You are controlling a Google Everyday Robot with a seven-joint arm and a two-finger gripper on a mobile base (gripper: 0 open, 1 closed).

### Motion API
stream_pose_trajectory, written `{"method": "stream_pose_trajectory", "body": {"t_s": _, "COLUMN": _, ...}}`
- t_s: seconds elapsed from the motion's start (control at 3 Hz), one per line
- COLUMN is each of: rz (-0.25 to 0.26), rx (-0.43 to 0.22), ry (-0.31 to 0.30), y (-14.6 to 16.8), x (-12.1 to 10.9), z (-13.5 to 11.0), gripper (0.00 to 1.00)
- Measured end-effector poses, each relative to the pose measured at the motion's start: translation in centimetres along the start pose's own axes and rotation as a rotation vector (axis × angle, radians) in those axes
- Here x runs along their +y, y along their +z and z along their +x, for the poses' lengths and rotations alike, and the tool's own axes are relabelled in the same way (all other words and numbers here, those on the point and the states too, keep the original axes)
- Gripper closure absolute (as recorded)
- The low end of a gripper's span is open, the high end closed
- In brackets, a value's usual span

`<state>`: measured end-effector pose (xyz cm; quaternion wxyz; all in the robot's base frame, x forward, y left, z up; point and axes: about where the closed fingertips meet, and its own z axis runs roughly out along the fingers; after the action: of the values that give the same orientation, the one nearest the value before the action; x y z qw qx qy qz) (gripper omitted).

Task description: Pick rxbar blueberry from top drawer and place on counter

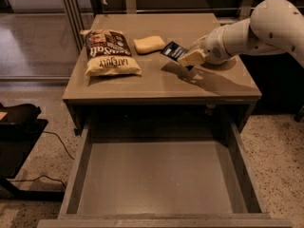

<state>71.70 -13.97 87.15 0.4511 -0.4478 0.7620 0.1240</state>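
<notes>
Rxbar blueberry (173,50) juts out ahead of the gripper (189,58), clamped by one end above the counter (142,82). It looks light, flat and slick-wrapped, best held across its width.

navy rxbar blueberry (173,50), tilted in jaws over the counter (152,82), top drawer (156,177) pulled open

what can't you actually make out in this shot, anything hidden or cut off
1. Camera view, rxbar blueberry: held tilted above the counter by the gripper, which covers its right end; the lettering is too small to read.
2. Camera view, top drawer: the rear is lost in shadow under the counter, and the front panel is cut by the bottom edge.
3. Camera view, arm: it runs off the right edge, and the base is unseen.
</notes>
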Motion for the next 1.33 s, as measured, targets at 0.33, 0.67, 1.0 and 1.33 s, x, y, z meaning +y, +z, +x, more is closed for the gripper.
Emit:
{"method": "stream_pose_trajectory", "body": {"t_s": 0.33, "rz": -0.025, "rx": 0.018, "ry": 0.020, "y": 2.43, "x": 0.18, "z": 0.09, "gripper": 1.00}}
{"method": "stream_pose_trajectory", "body": {"t_s": 0.67, "rz": -0.026, "rx": 0.018, "ry": 0.021, "y": 2.55, "x": 0.24, "z": 0.05, "gripper": 0.81}}
{"method": "stream_pose_trajectory", "body": {"t_s": 1.0, "rz": -0.026, "rx": 0.018, "ry": 0.021, "y": 2.57, "x": 0.25, "z": 0.04, "gripper": 0.59}}
{"method": "stream_pose_trajectory", "body": {"t_s": 1.33, "rz": -0.027, "rx": 0.018, "ry": 0.021, "y": 2.57, "x": 0.25, "z": 0.04, "gripper": 0.35}}
